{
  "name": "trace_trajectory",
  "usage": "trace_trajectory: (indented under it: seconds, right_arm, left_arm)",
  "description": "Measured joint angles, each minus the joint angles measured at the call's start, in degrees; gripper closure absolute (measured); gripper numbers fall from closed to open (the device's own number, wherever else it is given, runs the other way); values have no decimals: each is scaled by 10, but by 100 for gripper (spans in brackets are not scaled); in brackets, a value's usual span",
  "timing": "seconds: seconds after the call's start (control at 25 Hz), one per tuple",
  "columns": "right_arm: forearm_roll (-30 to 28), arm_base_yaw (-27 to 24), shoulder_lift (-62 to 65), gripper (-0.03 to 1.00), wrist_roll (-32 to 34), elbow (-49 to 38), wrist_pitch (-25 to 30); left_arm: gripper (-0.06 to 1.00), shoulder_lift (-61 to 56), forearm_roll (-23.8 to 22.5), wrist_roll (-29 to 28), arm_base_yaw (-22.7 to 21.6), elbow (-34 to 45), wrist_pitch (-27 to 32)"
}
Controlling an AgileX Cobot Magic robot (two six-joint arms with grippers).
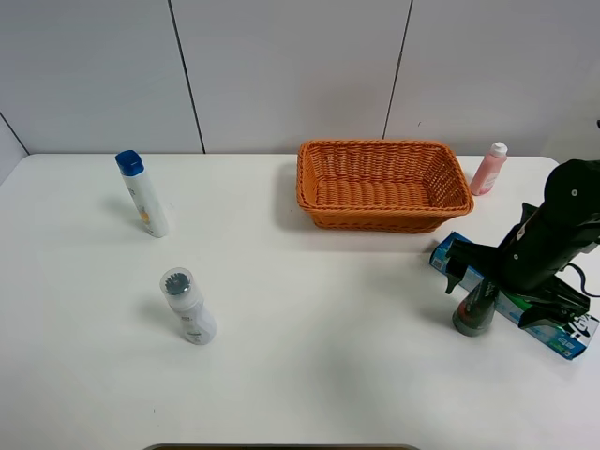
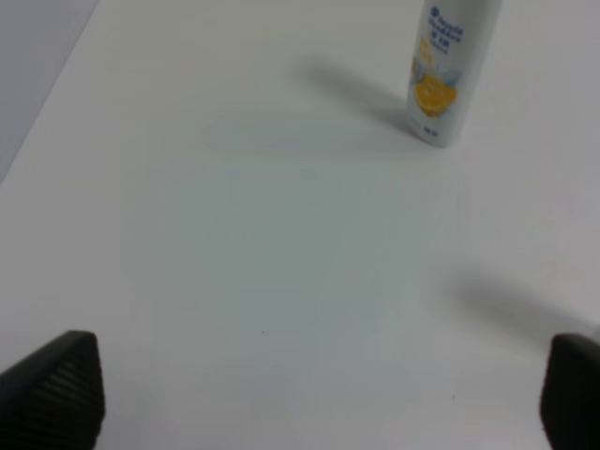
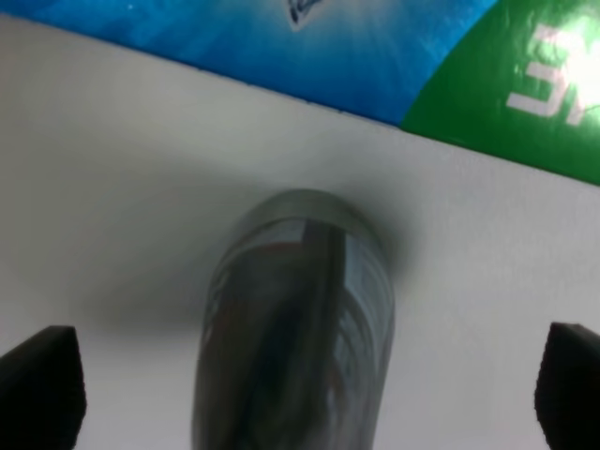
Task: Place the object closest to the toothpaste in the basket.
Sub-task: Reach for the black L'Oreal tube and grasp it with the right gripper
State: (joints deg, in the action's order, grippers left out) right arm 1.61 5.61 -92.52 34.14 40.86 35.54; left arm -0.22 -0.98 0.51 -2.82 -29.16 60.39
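The toothpaste box (image 1: 514, 302), blue and green, lies flat at the table's right edge; it also shows in the right wrist view (image 3: 375, 47). A dark grey-green bottle (image 1: 473, 315) stands right beside it, blurred in the right wrist view (image 3: 298, 319). My right gripper (image 1: 483, 292) is open, low over this bottle, with a fingertip (image 3: 39, 386) on either side and not touching it. The orange wicker basket (image 1: 375, 145) stands at the back, empty. My left gripper (image 2: 309, 394) is open and empty over bare table; it is out of the exterior view.
A white bottle with a blue cap (image 1: 142, 194) stands at the back left, and also shows in the left wrist view (image 2: 445, 75). A white bottle with a grey cap (image 1: 187, 306) stands front left. A pink bottle (image 1: 488, 169) stands right of the basket.
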Motion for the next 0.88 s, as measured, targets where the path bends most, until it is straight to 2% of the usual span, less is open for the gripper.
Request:
trace_trajectory:
  seconds: [0.16, 0.24, 0.4, 0.64, 0.88]
  right_arm:
    - [0, 0, 0, -1, -5, 0, 0]
    - [0, 0, 0, 4, -5, 0, 0]
    - [0, 0, 0, 25, -5, 0, 0]
    - [0, 0, 0, 62, -5, 0, -1]
    - [0, 0, 0, 62, -5, 0, -1]
  left_arm:
    - [0, 0, 0, 0, 0, 0, 0]
    - [0, 0, 0, 0, 0, 0, 0]
    - [0, 0, 0, 0, 0, 0, 0]
    - [0, 0, 0, 0, 0, 0, 0]
    - [0, 0, 0, 0, 0, 0, 0]
